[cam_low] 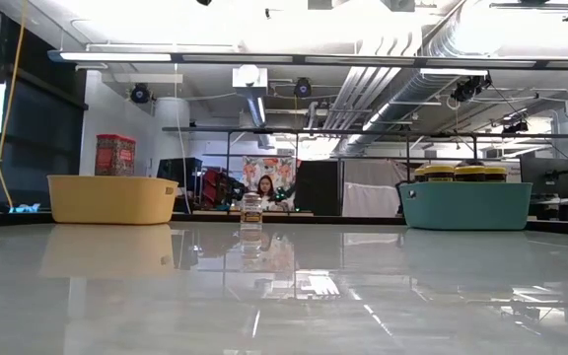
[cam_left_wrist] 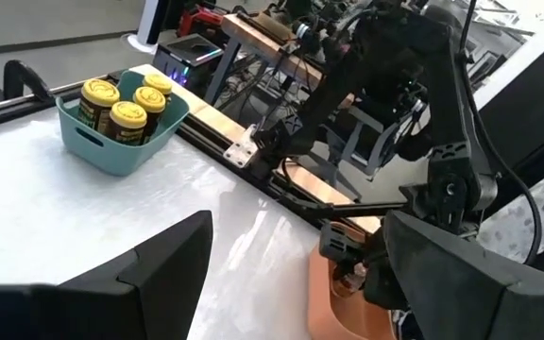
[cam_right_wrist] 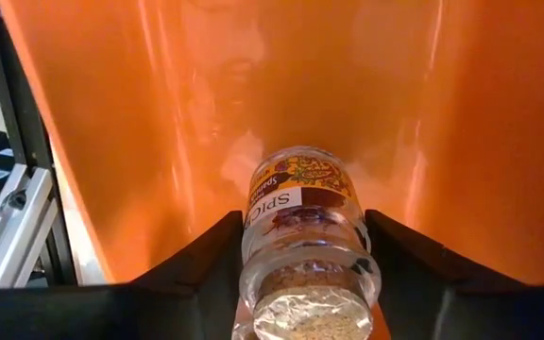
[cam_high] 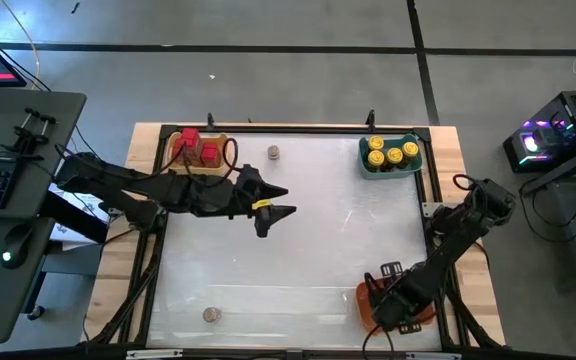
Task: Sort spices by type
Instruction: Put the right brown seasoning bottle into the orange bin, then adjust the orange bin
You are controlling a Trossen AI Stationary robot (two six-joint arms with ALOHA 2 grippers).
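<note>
My right gripper (cam_high: 393, 300) reaches down into the orange tray (cam_high: 365, 305) at the near right and is shut on a small clear spice jar (cam_right_wrist: 300, 203) with a brown lid. My left gripper (cam_high: 290, 200) hangs open and empty over the table's middle; in the left wrist view (cam_left_wrist: 296, 227) nothing lies between its fingers. One small grey-brown jar (cam_high: 273, 152) stands at the far edge and also shows in the low view (cam_low: 251, 210). Another (cam_high: 211, 315) stands near the front left. Red boxes (cam_high: 198, 148) sit in the yellow tray (cam_high: 174, 160). Yellow-lidded jars (cam_high: 388, 153) sit in the teal tray (cam_high: 368, 168). My right gripper pinches the jar between its two fingers, on the jar's opposite sides near the lid end (cam_right_wrist: 253, 255). The fingers come from above and point down into the orange tray (cam_right_wrist: 159, 113), along the jar. Whether the jar's far end rests on the tray's floor, I cannot tell.
The yellow tray (cam_low: 111, 197) holds a red box (cam_low: 114, 155) at the far left, and the teal tray (cam_low: 464, 204) stands at the far right. A dark frame rail runs round the table (cam_high: 298, 128). Bare white tabletop (cam_high: 308, 260) lies between the trays.
</note>
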